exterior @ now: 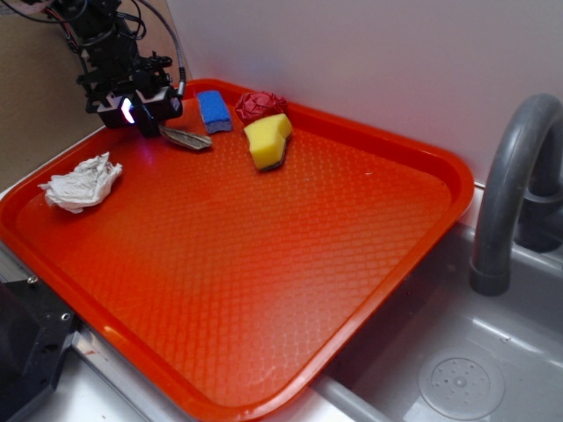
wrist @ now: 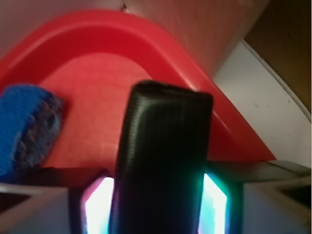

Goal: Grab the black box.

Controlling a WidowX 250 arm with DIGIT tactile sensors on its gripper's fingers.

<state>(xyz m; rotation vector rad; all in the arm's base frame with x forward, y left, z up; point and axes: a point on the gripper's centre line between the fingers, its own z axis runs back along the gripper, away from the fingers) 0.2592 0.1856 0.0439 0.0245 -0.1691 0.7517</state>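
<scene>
Where wall meets sink (exterior: pixel 493 369), red tray (exterior: pixel 264 264).

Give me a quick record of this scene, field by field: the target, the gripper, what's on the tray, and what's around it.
target: black box, between the gripper's lit pads
gripper: gripper at tray's far left corner, shut on the box
tray: red tray
other items: blue sponge, yellow sponge, red crumpled wad, white crumpled paper, grey scrap
surroundings: sink and faucet at right

From outside, my gripper (exterior: pixel 141 112) covers most of the matte black rectangular box (exterior: pixel 148 123). On my wrist view the box (wrist: pixel 163 161) is blurred, its base cut off below; the blue textured sponge (wrist: pixel 27 129) runs off the left edge, soft and smeared.
</scene>
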